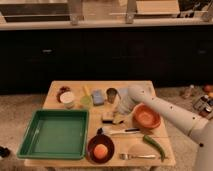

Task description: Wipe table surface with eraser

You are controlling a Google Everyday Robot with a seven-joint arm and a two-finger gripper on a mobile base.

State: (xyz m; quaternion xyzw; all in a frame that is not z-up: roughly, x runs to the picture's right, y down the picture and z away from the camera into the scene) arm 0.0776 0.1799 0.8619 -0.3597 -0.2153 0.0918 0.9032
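Dark cabinet fronts close the background behind a light wooden table surface (135,150), which carries all objects in view. At its centre lies the eraser (108,117), a small block with a pale top over a dark base, flat on the wood so that its wiping face already meets the surface. The gripper (118,115) is lowered just beside and apparently touching the eraser from the right; whether it is open or closed on the block cannot be told. The white arm (170,112) reaches in from the right edge, passing over an orange bowl (147,116). A spoon (116,131) lies just in front of the eraser, limiting a forward stroke. Farther out are a light blue block (97,96), a metal cup (111,94), a green tray (55,134), a dark bowl holding an orange (100,149), a green pepper (154,146) and a fork (135,156). Wiping appears under way.
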